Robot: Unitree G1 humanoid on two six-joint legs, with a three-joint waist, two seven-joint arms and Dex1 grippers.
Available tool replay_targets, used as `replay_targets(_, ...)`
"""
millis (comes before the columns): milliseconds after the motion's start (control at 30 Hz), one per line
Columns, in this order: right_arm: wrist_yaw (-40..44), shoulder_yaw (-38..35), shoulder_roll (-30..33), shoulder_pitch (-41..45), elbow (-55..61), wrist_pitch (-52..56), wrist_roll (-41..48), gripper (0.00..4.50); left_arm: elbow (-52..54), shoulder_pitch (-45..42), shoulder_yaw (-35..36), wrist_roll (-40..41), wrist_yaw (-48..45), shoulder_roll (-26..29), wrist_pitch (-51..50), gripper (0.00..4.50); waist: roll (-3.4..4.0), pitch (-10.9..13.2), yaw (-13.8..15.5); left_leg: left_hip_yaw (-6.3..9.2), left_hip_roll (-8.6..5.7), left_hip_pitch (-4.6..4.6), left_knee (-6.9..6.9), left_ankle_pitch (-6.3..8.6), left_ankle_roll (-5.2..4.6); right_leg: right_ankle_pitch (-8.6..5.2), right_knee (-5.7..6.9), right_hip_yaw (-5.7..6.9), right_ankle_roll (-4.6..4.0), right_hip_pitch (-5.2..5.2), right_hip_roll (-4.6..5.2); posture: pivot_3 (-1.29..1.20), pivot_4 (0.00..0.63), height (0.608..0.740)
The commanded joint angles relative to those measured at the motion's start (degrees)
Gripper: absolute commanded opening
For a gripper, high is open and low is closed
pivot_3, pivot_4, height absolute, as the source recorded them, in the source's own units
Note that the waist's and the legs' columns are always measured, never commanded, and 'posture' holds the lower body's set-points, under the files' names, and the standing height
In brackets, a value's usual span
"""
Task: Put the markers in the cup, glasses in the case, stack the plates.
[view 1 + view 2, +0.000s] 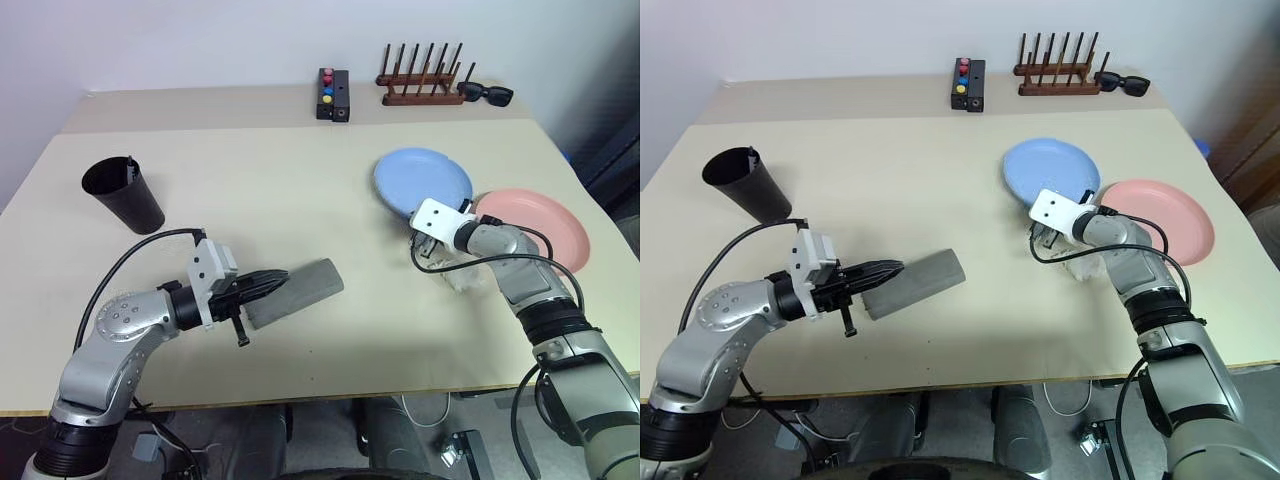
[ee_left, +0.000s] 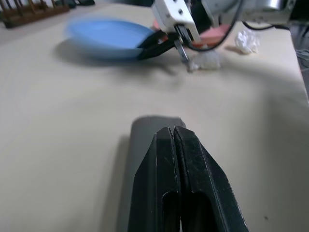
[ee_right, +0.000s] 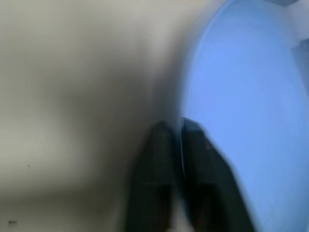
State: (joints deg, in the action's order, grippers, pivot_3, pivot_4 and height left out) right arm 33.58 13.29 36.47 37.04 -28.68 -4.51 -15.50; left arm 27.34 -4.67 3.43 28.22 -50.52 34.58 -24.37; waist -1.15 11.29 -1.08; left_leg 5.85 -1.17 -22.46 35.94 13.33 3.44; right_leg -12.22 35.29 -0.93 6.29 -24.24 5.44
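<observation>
The left gripper (image 1: 268, 284) was closed, its two black fingers (image 2: 176, 164) pressed flat together with nothing between them, pointing level toward the right over the near left part of the table (image 1: 260, 190). The grey glasses case (image 1: 300, 292) lay shut on the table right at those fingertips, its long side running away to the right; whether the tips touched it I could not tell.

The right gripper (image 2: 157, 46) sat at the near edge of the light blue plate (image 1: 422, 183), its fingers (image 3: 159, 169) nearly together, and from the blurred right wrist view it could not be settled whether they pinched the rim or merely lay against it. The salmon pink plate (image 1: 540, 222) lay just right of the blue one, the two rims overlapping or touching. Small clear crumpled bits (image 2: 205, 60) lay on the table beside the right gripper; what they were was not plain.

The black cup (image 1: 122, 195) stood at the far left of the table, upright, with a slim dark marker (image 1: 131, 167) poking above its rim. Along the far edge sat a black box with coloured buttons (image 1: 333, 95), a wooden peg rack (image 1: 422, 80) and thick black sunglasses (image 1: 487, 94) to its right.
</observation>
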Motion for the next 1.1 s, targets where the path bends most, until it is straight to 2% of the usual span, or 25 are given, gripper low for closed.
replay_targets(33,-1.0,-0.6,0.8,0.3,3.1,-2.5,-1.2,0.03,2.4,-0.6,0.6,1.7,1.5,-0.7,-0.2,0.0,0.0,0.0,0.0,-0.01,0.0,0.0,0.0,0.0,0.0,0.0,0.0,-0.01,0.0,0.0,0.0,0.0,0.15,0.739)
replay_targets(200,-1.2,-2.3,3.0,-1.0,8.7,-2.9,-2.2,0.03,2.8,-0.6,-0.5,2.1,2.6,-1.5,-0.4,0.0,0.01,0.0,0.0,0.0,0.0,-0.01,-0.01,0.0,0.0,0.0,0.0,-0.01,0.0,0.0,0.0,0.0,0.15,0.739)
replay_targets(367,4.1,-10.3,13.3,-8.0,21.3,2.9,0.8,0.03,0.5,-3.1,-2.5,2.2,2.4,-2.8,-0.2,0.0,0.08,0.0,1.0,0.01,-0.05,-0.1,0.04,0.0,0.0,-0.01,-0.07,-0.01,0.02,0.0,0.03,0.0,0.15,0.739)
replay_targets(567,11.1,-19.4,23.0,-21.0,28.0,9.1,4.6,0.03,-2.4,-7.4,-5.5,1.7,1.1,-3.9,-0.2,0.0,0.1,0.0,0.5,0.0,-0.04,-0.02,0.08,0.04,-0.06,-0.02,-0.1,-0.01,0.01,0.14,0.02,0.0,0.15,0.739)
replay_targets(700,12.4,-22.4,25.3,-27.8,28.4,10.7,5.5,0.03,-5.0,-8.5,-6.4,1.1,0.0,-4.5,1.0,0.0,0.15,0.0,-0.1,-0.12,-0.03,0.04,0.09,0.09,-0.15,-0.02,-0.1,-0.09,0.02,0.15,0.02,0.0,0.15,0.739)
replay_targets(867,13.4,-23.3,25.5,-30.0,27.7,12.9,6.2,0.03,-7.3,-7.4,-5.8,0.7,-1.7,-4.2,3.5,0.0,0.2,0.0,-0.2,-0.32,0.02,0.15,0.1,0.13,-0.23,-0.02,-0.05,-0.22,0.02,0.13,0.01,0.0,0.15,0.739)
replay_targets(900,13.7,-23.3,25.5,-30.2,27.7,13.2,6.3,0.68,-7.6,-7.1,-5.6,0.6,-1.9,-4.1,4.0,0.0,0.2,0.0,0.0,-0.32,0.02,0.13,0.11,0.13,-0.23,-0.02,-0.05,-0.22,0.02,0.13,0.01,0.0,0.15,0.739)
replay_targets(933,13.8,-23.2,25.6,-30.3,27.7,13.3,6.3,1.02,-7.8,-6.7,-5.5,0.6,-2.1,-4.1,4.4,0.0,0.2,0.0,0.1,-0.33,0.02,0.12,0.12,0.13,-0.23,-0.02,-0.06,-0.23,0.02,0.13,0.02,0.0,0.15,0.739)
replay_targets(1100,13.2,-23.5,26.3,-29.2,27.5,12.3,5.7,3.5,-8.5,-4.7,-5.1,0.2,-2.7,-3.7,6.2,0.0,0.2,0.0,0.4,-0.35,0.01,0.07,0.18,0.13,-0.23,-0.02,-0.1,-0.23,0.02,0.14,0.03,0.0,0.15,0.739)
